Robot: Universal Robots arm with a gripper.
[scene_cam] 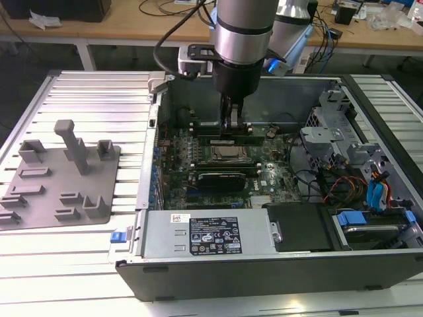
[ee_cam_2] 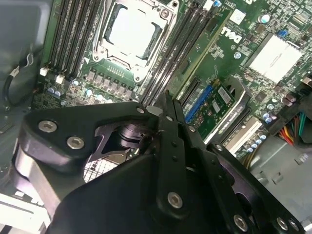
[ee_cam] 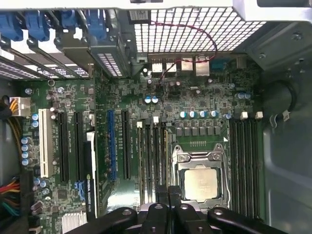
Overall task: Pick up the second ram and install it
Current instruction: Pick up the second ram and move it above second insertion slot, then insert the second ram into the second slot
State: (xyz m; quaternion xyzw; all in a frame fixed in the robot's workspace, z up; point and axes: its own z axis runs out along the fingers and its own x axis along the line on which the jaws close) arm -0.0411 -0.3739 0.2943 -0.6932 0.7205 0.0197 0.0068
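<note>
We're looking at the end effector (ee_cam: 168, 190) pinched closed over what's probably the second ram (ee_cam_2: 202, 54) sitting in its slot; pushing off-centre risks leaving one end unlatched.

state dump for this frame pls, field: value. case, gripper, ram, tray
case: open computer case on a slatted table, motherboard exposed
gripper: gripper down inside the case, over the memory slots beside the CPU socket
ram: green ram stick stands upright in a slot right by the gripper; cannot tell whether it is held or seated
tray: grey holder tray on the table, at the exterior view's left of the case
</note>
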